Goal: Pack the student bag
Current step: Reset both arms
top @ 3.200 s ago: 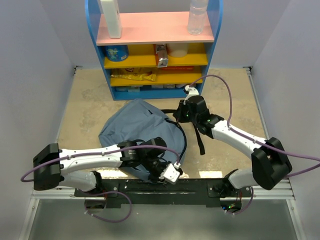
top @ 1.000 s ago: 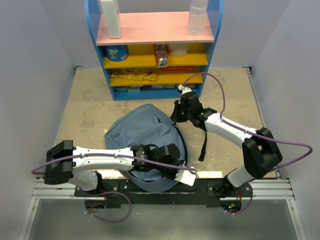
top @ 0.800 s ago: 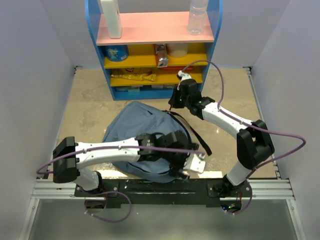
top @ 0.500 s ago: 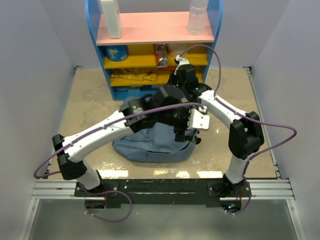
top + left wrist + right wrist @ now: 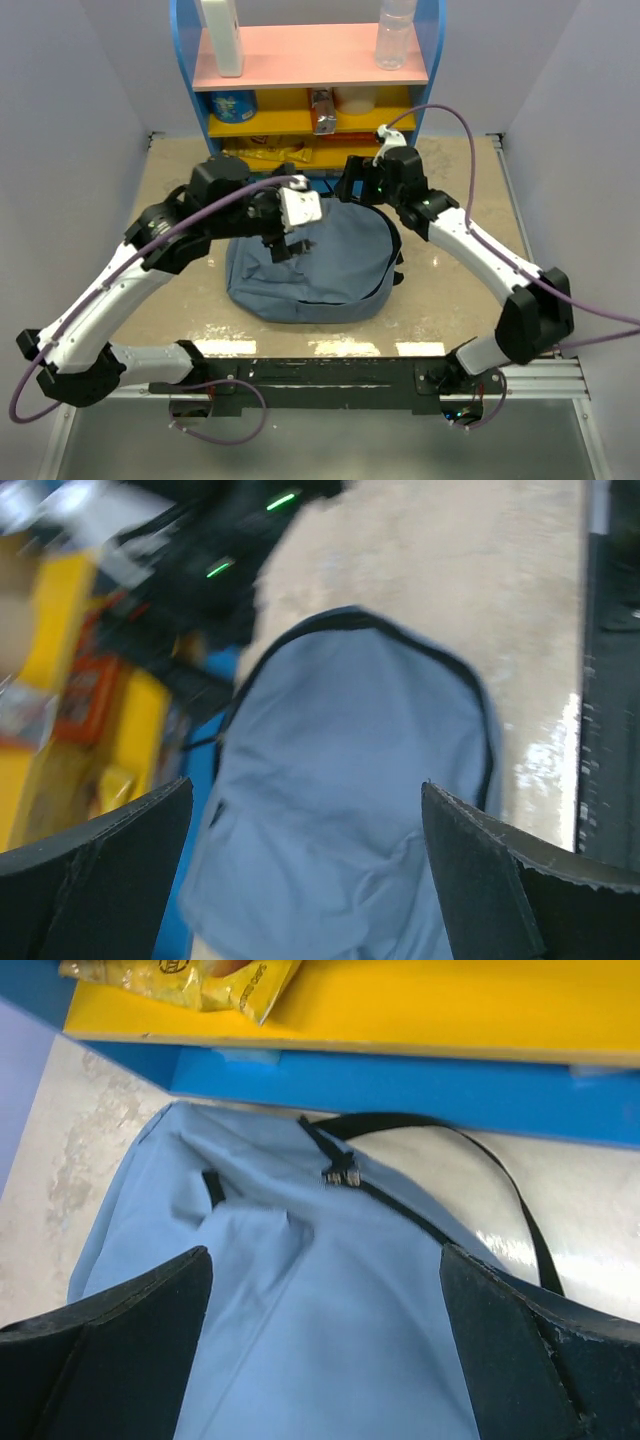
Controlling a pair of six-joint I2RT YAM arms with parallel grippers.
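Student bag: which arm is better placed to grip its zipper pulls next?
Right, probably: its open jaws face the zipper pulls at the student bag's far edge; the left's open jaws hang over plain fabric.

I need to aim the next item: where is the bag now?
In the top view the bag lies flat mid-table, just in front of the shelf, under the open left gripper and right gripper.
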